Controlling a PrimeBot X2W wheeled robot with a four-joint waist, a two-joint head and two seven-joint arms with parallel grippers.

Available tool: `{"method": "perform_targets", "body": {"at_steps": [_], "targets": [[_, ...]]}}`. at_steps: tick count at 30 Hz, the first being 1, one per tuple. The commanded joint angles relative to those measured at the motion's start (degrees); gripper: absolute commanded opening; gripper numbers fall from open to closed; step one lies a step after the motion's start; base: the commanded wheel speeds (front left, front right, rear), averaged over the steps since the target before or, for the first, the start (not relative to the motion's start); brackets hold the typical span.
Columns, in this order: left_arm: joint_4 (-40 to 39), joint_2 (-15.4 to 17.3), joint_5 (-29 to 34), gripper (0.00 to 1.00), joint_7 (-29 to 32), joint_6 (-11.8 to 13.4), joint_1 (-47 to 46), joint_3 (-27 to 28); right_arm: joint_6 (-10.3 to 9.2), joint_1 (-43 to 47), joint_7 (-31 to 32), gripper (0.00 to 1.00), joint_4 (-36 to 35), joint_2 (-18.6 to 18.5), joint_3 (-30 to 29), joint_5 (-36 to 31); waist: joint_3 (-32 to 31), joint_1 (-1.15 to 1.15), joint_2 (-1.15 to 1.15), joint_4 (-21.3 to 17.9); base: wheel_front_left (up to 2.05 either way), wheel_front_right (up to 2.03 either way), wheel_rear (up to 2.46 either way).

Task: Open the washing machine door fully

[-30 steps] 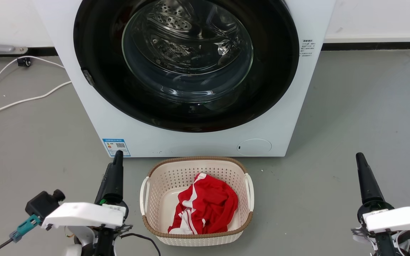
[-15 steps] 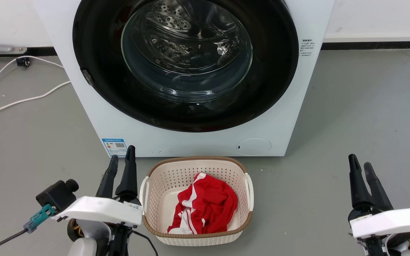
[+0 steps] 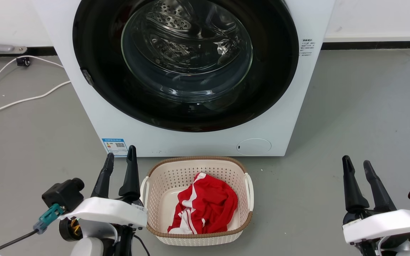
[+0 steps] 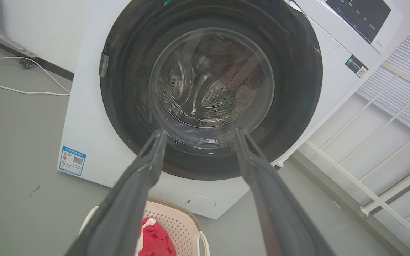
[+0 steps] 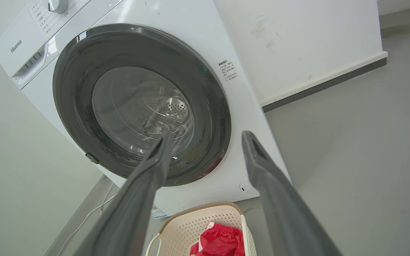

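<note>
The white washing machine [image 3: 94,117] stands straight ahead of me. Its door [image 3: 272,71], a glossy black disc with a bulging glass centre, lies flush against the front, and the steel drum shows through the glass. A small grey tab [image 3: 87,77] sits on the door's left rim. My left gripper [image 3: 120,156] hangs open low at the left, short of the machine's front. My right gripper [image 3: 356,163] hangs open low at the right, well clear of the machine. Each wrist view looks between spread fingers at the door [image 4: 126,106] [image 5: 208,106], with nothing between them.
A cream basket [image 3: 196,159] holding a red and white garment [image 3: 206,204] sits on the floor right before the machine, between my arms. White cables [image 3: 12,101] trail over the grey floor at the left. A white railing [image 4: 386,142] stands beside the machine.
Both grippers have stayed open, their fingers still spread. Both arms have shifted slightly. The door has not moved.
</note>
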Motion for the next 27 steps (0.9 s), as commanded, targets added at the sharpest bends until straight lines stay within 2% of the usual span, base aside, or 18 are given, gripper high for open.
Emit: {"method": "perform_targets", "body": {"at_steps": [1, 27], "targets": [[-0.57, 0.33, 1.33, 1.00, -0.44, 0.30, -0.39, -0.18, 0.00, 0.02, -0.22, 1.00, -1.05, 0.01, 0.07, -1.51, -0.02, 0.00, 0.00, 0.00, 0.00, 0.00, 0.00], [-0.25, 0.34, 15.85, 1.00, -4.17, 2.63, -0.22, -1.45, 0.00, 1.80, -0.92, 1.00, -4.34, 0.12, 0.42, -16.88, 0.23, 0.00, 0.00, -0.26, 0.00, 0.00, 0.00]]}}
